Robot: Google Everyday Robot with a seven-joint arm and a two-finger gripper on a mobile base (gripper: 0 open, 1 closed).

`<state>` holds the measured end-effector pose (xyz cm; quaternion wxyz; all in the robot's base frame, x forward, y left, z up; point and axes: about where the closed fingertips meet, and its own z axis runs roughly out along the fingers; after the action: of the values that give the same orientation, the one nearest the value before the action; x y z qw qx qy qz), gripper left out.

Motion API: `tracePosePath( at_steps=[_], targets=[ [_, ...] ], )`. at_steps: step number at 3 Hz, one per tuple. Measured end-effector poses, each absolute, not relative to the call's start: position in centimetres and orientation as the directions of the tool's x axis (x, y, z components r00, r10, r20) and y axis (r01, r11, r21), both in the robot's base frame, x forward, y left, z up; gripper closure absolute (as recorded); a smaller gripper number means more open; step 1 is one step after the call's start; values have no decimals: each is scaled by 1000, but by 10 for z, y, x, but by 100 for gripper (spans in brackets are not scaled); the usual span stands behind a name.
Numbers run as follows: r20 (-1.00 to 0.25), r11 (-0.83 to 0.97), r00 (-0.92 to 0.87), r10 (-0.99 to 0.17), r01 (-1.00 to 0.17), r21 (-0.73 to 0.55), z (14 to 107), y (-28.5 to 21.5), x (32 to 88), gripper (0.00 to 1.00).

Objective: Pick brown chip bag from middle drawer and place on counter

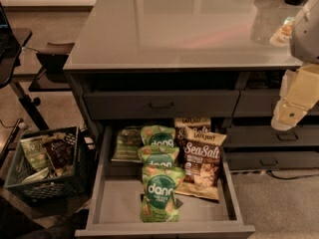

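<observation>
The brown chip bag (202, 163) lies face up at the right side of the open middle drawer (118, 203), with white "SeaSalt" lettering and a cream top edge. A second bag of the same kind (191, 125) lies partly hidden behind it. The glossy grey counter (174, 29) spans the cabinet top above. My gripper (288, 116), cream and white, hangs at the right edge of the view. It is beside the right-hand drawer fronts, above and to the right of the bag, and well apart from it.
Three green "dang" bags (159, 185) lie in a row left of the brown bag, with another green bag (127, 144) behind them. A dark crate (47, 166) of snacks stands on the floor at left. A finger of my gripper shows over the counter's right edge. Closed drawer fronts (271, 136) stand at right.
</observation>
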<state>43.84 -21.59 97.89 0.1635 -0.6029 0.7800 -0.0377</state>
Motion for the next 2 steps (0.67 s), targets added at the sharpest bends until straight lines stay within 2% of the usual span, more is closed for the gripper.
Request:
tracePosePath(
  at_steps=[1, 2],
  targets=[
    [-211, 272, -222, -952, -929, -251, 972, -215, 441, 0],
    [-216, 286, -240, -947, -933, -218, 927, -206, 454, 0]
  ],
)
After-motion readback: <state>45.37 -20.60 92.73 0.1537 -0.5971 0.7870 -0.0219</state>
